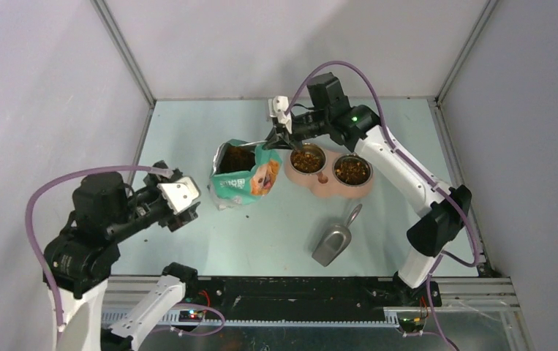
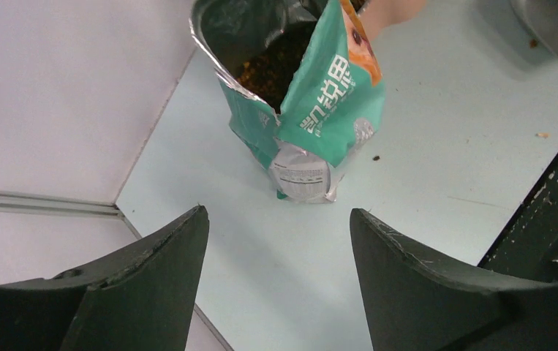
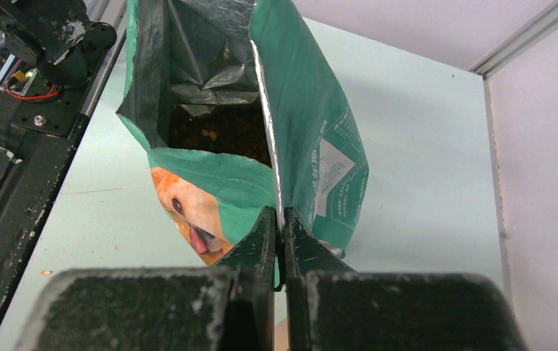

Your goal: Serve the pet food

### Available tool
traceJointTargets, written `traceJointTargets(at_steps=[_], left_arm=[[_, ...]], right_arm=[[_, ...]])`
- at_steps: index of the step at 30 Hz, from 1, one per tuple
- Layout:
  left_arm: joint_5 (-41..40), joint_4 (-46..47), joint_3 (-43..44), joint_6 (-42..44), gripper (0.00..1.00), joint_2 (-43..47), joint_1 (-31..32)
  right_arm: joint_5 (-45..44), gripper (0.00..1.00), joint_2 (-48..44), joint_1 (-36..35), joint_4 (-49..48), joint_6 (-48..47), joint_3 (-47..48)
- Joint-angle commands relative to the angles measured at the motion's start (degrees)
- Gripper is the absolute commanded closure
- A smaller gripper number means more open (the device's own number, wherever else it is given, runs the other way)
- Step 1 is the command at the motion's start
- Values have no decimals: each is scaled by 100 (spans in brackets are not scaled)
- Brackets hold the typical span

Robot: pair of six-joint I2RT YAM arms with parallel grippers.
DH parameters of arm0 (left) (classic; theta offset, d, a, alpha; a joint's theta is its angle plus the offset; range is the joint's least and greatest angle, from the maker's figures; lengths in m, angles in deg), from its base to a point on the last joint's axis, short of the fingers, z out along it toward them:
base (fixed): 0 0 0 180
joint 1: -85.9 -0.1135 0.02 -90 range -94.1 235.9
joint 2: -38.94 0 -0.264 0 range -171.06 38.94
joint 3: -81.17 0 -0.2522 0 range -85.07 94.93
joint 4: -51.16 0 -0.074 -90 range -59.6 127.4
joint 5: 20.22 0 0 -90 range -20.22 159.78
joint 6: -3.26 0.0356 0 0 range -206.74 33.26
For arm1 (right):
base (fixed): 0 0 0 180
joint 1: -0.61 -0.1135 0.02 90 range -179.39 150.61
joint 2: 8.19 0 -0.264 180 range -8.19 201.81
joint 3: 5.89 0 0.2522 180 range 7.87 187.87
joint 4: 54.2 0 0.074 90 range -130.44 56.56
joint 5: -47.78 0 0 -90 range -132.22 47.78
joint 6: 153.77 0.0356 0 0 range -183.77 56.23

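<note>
The pet food is brown kibble. It fills two metal bowls (image 1: pixel 307 159) (image 1: pixel 352 170) and lies inside the opened teal-green bag (image 1: pixel 243 175), where the pellets (image 3: pixel 217 131) (image 2: pixel 272 66) show at the bottom. My right gripper (image 3: pixel 278 212) (image 1: pixel 274 142) is shut on the bag's upper right edge, pinching the foil seam of the bag (image 3: pixel 312 131) between its fingers. My left gripper (image 2: pixel 277 212) (image 1: pixel 191 207) stands open with nothing between its fingers, a short way left of the bag (image 2: pixel 327 102) and not touching it.
The bowls sit in a pink double feeder (image 1: pixel 327 183) right of the bag. A grey metal scoop (image 1: pixel 333 241) lies on the table in front of the feeder. A few stray pellets (image 2: pixel 375 157) lie near the bag. Walls close in on three sides.
</note>
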Motion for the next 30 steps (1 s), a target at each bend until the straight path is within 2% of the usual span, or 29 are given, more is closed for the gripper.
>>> traceJointTargets(at_steps=[1,7,12,17,23,25,27,28,29,30], left_arm=[[174,614,-642,242,23,-46,-14],[1029,1052,-888,35,23,-324,23],[1404,1684,-1056,-414,26,-473,71],[1327,1625,-1256,8,33,-637,217],[1113,1600,-1649,357,34,-481,243],[977,1760,-1815,369,38,-391,255],[798,1856,-1938,463,51,-309,266],[725,1898,-1975,485,65,-254,267],[582,1951,-1972,495,71,-225,267],[528,1920,-1909,572,83,-174,267]], right_arm=[[-324,100,-594,-150,-150,314,-115],[-673,100,-864,-346,-120,885,-123],[-873,100,-951,-448,-62,1173,-88],[-763,100,-805,-312,13,1789,173],[-721,100,-553,-213,179,2665,717],[-834,100,-579,-264,99,2915,675],[-923,100,-608,-349,153,3005,664],[-972,100,-606,-420,222,2967,714],[-977,100,-604,-449,394,2935,742],[-974,100,-603,-493,496,2851,836]])
